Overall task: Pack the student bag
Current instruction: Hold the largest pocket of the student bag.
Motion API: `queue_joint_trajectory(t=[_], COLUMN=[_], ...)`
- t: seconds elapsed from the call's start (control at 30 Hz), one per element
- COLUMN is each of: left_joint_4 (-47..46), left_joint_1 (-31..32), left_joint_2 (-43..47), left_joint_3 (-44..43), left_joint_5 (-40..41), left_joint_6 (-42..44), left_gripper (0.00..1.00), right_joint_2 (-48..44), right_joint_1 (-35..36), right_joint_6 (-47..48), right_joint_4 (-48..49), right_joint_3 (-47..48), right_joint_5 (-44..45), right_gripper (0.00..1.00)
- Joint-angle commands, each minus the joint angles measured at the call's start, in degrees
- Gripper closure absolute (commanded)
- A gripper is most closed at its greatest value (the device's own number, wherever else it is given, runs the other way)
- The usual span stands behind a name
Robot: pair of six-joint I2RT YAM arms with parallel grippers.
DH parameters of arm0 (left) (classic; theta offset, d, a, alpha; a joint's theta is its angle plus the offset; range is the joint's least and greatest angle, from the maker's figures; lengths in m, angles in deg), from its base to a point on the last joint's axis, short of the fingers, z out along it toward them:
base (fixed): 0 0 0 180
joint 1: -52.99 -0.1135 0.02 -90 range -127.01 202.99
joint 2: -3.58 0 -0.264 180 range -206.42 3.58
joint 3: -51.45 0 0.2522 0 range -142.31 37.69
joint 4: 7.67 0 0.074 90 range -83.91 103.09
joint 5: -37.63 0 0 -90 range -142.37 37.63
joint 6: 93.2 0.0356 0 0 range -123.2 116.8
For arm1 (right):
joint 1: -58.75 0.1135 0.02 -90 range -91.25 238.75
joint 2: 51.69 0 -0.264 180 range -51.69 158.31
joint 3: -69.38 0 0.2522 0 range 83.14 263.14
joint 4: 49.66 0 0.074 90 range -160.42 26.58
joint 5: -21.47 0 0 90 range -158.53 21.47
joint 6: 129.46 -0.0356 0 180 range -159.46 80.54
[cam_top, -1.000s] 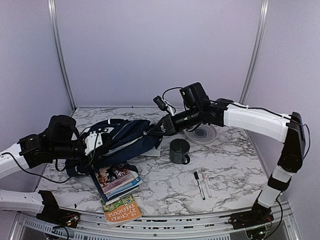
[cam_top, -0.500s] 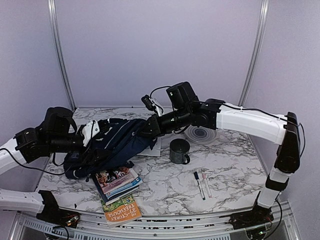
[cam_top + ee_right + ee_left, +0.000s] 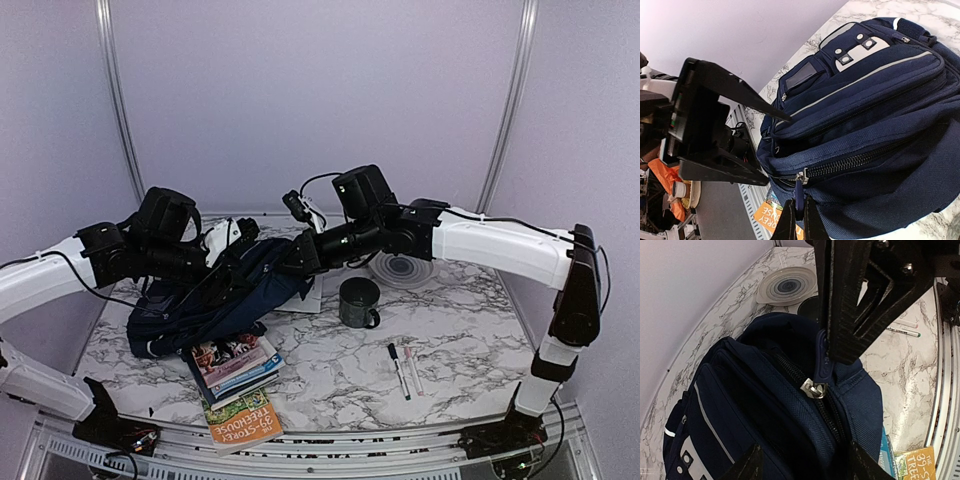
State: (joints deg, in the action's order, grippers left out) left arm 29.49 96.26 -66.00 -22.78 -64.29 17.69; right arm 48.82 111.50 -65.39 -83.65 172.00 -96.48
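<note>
The student bag (image 3: 215, 300), navy with white stripes and dotted white patches, lies on its side on the marble table. My right gripper (image 3: 297, 258) is shut on the blue zipper pull (image 3: 799, 192) at the end of the main zip, with the fingers pinching the tab (image 3: 799, 217). The left wrist view shows the same pull (image 3: 822, 362) hanging from the metal slider. My left gripper (image 3: 243, 258) hovers open over the bag's upper edge. Its fingertips (image 3: 752, 467) straddle the fabric without gripping it. Nothing shows of the bag's inside.
A stack of books (image 3: 235, 365) lies in front of the bag, with an orange book (image 3: 243, 420) at the table's near edge. A dark mug (image 3: 359, 302), a round plate (image 3: 403, 268) and two markers (image 3: 403, 370) sit to the right. White paper (image 3: 305, 300) lies under the bag.
My left gripper opened, moved away from the bag's left side, and rose toward the bag's top. My right gripper first pulled the zipper tab leftward, then held still.
</note>
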Motion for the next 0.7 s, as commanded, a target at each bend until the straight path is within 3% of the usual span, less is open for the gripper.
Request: queue_joint_trajectory(t=[0.0,0.07,0.13,0.23,0.4,0.47,0.57,0.6,0.67], left_joint_4=[-0.4,-0.3,-0.3,-0.4,-1.7,-2.2,-3.2,-3.8,-5.1], left_joint_1=[-0.2,-0.2,-0.2,-0.2,-0.2,-0.2,-0.2,-0.1,0.0], left_joint_2=[-3.9,-5.9,-7.3,-8.7,-9.9,-10.4,-10.0,-9.3,-7.3], left_joint_3=[-2.7,-3.5,-4.0,-4.2,-2.7,-2.1,-1.0,-0.5,1.4], left_joint_5=[3.6,6.9,8.8,4.9,2.2,2.5,3.1,3.3,3.7], left_joint_6=[-1.0,-0.3,0.1,0.0,-1.2,-0.9,-0.6,-0.6,-0.2], left_gripper=[0.51,0.6,0.62,0.43,0.4,0.51,0.95,1.0,1.0], right_joint_2=[-2.4,-2.8,-3.1,-3.0,-2.6,-2.6,-3.6,-4.3,-6.3], right_joint_1=[0.3,0.3,0.4,0.3,0.2,-0.1,-1.8,-3.1,-6.3], right_joint_6=[0.0,0.0,-0.1,-0.5,-1.7,-2.4,-4.4,-5.2,-7.3], right_joint_4=[5.1,5.4,5.9,6.3,5.7,4.9,3.1,2.8,3.3], right_joint_3=[-0.3,-0.8,-1.3,-1.3,-0.2,0.2,-0.4,-1.5,-4.7], right_joint_5=[-1.4,-1.6,-1.7,-1.7,-1.9,-2.2,-1.9,-1.6,-0.5], right_gripper=[1.0,1.0,1.0,1.0,1.0,1.0,1.0,1.0,1.0])
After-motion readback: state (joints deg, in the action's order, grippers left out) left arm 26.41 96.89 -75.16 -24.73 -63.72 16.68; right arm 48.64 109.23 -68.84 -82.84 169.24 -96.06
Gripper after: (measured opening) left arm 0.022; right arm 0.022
